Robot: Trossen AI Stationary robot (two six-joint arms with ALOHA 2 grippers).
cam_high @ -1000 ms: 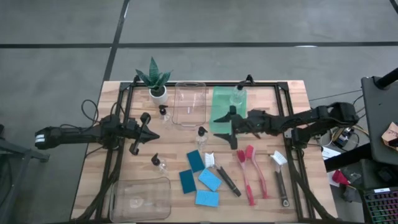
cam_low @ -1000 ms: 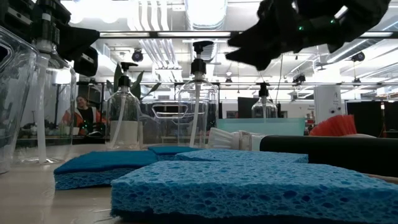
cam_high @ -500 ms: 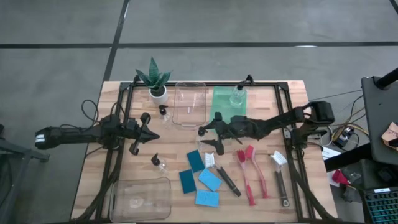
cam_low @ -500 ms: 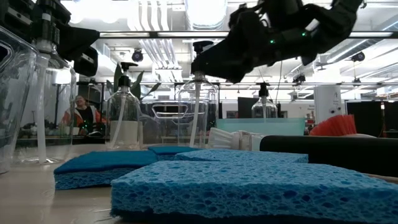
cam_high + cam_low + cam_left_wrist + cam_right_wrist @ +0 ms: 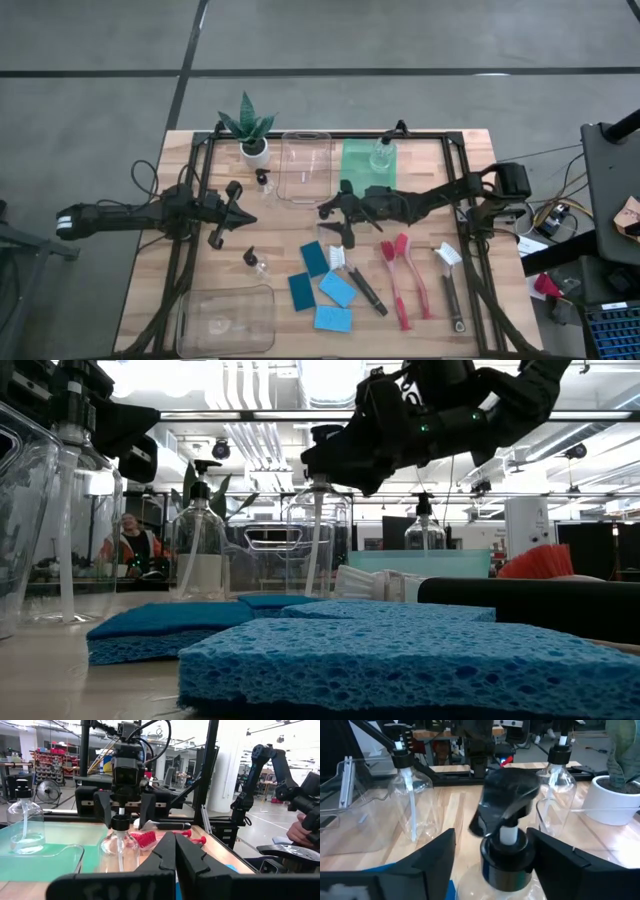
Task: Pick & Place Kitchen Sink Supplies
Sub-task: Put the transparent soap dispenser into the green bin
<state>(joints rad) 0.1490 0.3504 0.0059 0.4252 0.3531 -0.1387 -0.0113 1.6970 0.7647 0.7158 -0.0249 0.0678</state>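
The bottle (image 5: 506, 851) is being straddled at its pump top by the right hand (image 5: 490, 855), fingers open, not touching.

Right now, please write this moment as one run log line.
right gripper: open, around pump bottle neck | left gripper: shut, waiting at table's left

Right gripper (image 5: 490, 850) — jaws apart
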